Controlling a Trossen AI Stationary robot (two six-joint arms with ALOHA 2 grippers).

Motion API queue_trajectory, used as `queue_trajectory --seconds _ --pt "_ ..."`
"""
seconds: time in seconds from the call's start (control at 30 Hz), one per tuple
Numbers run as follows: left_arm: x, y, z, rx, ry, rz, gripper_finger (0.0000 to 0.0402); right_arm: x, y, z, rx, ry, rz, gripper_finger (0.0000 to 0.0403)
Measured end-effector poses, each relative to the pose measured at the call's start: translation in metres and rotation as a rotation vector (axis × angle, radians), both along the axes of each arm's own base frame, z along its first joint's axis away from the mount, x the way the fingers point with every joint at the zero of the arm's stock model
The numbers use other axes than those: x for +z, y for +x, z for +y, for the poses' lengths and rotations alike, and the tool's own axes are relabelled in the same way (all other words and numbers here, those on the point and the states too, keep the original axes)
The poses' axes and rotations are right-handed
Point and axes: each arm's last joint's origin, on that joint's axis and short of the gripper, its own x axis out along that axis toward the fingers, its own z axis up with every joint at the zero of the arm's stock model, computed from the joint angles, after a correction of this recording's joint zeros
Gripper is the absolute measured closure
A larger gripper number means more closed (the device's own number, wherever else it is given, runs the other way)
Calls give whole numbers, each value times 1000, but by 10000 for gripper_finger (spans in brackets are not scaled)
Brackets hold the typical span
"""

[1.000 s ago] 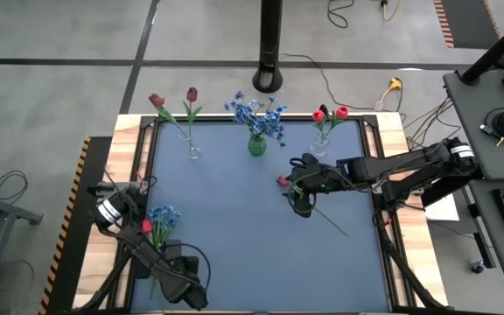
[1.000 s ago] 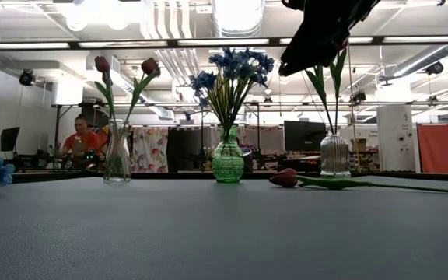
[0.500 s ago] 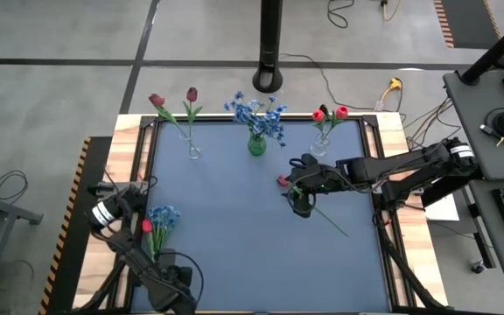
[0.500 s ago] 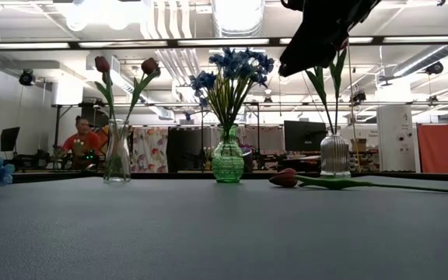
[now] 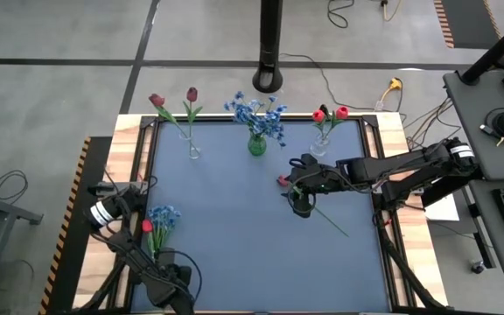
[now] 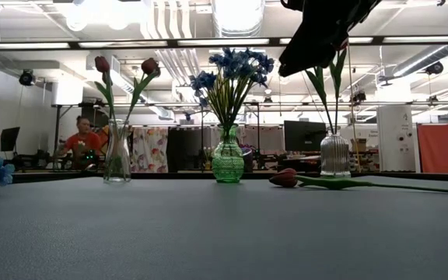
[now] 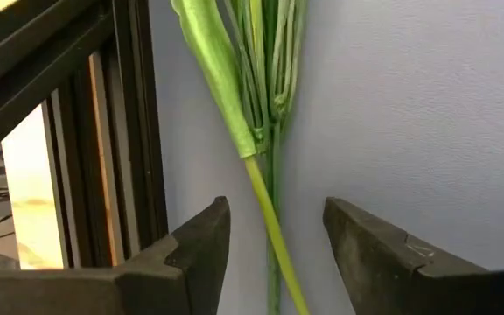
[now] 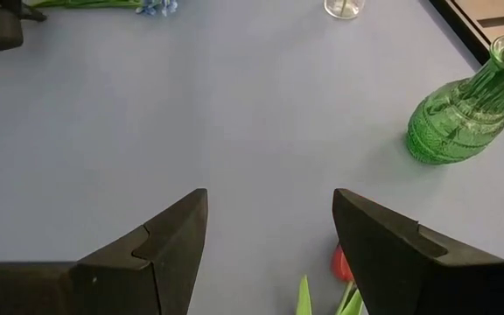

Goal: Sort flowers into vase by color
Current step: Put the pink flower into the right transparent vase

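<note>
A red tulip point(image 5: 283, 181) lies flat on the blue mat, its stem point(image 5: 331, 220) running toward the near right; it also shows in the low view point(image 6: 286, 179). My right gripper point(image 5: 300, 199) hovers open above it point(image 8: 269, 210). A blue sprig point(image 5: 162, 214) and a red tulip point(image 5: 147, 226) lie by the table's left edge. My left gripper point(image 5: 169, 282) is open at their stem ends, with a finger on either side of the green stems point(image 7: 265, 188) and not touching them. Three vases stand along the far edge.
A clear vase point(image 5: 193, 150) holds maroon tulips, a green vase point(image 5: 256, 144) holds blue sprigs, and a ribbed clear vase point(image 5: 319, 144) holds red tulips. A black frame rail point(image 7: 121, 131) runs close beside the left stems. The middle of the mat point(image 5: 234, 227) is bare. A person sits in the room beyond.
My left gripper has shifted a little toward the table's left edge, closer to the stem ends of the flowers lying there. The right arm and all flowers have stayed put.
</note>
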Motion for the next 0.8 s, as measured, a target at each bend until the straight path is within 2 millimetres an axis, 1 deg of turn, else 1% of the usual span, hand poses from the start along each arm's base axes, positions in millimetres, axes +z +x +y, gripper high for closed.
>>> queue_trajectory --seconds 0.1,0.2,0.53,0.7,0.8 --pt "-1 -1 1 2 -2 4 229 0 0 0 0 0 0 165" --pt "-1 0 0 4 -5 8 245 0 0 0 0 0 0 165" --pt "-2 -1 0 5 -4 21 359 -1 0 0 0 -1 2 165" --pt "-1 -2 1 6 11 32 393 -1 0 0 0 -1 3 165" --pt "2 -2 1 6 24 41 399 -1 0 0 0 -1 2 165"
